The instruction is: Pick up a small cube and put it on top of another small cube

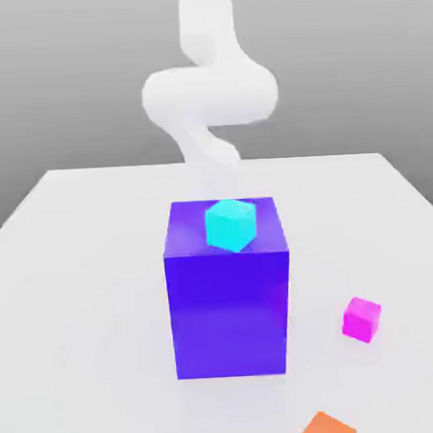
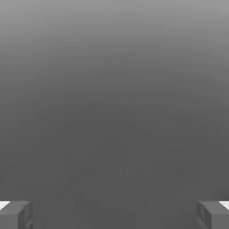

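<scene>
The end effector is standing open, with nothing between its fingertips. No cube is being touched, so the step in hand is probably the approach. The sentence is not naming which cube is to be lifted. The cyan cube is lying nearer the exterior view's camera than the end effector, on top of the box. The magenta cube is resting farther out from it on the bench, towards the exterior view's right, and the orange cube is sitting farther still.

If the cyan one is being chosen, the end effector should be passing above the box's edge, turning until its fingers are matching two opposite faces, and only then descending slowly. A crooked closing could be pushing the cube off.

The cyan cube is looking smooth and bright, is showing a corner towards the camera, and is probably rigid.
</scene>
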Tool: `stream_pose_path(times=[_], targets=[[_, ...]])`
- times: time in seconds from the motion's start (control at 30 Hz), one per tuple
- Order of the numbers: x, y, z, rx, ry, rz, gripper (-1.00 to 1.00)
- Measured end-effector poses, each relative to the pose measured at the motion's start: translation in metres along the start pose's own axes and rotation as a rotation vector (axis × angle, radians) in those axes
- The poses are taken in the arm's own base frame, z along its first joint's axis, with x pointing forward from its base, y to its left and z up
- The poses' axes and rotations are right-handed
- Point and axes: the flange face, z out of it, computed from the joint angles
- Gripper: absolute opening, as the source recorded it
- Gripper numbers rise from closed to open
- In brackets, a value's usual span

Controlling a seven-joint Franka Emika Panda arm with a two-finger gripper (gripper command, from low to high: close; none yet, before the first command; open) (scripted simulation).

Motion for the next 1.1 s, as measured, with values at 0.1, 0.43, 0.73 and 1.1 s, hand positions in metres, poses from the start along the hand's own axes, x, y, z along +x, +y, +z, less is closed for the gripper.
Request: stream_pose_path(times=[0.1,0.43,0.73,1.1], targets=[[-0.043,-0.011,0.079,-0.030,-0.126,-0.113,0.00],[-0.248,0.012,0.254,-0.142,-0.476,-0.502,0.00],[-0.411,0.105,0.315,-0.246,-0.694,-0.825,0.00],[-0.438,0.132,0.354,-0.250,-0.701,-0.830,-1.00]])
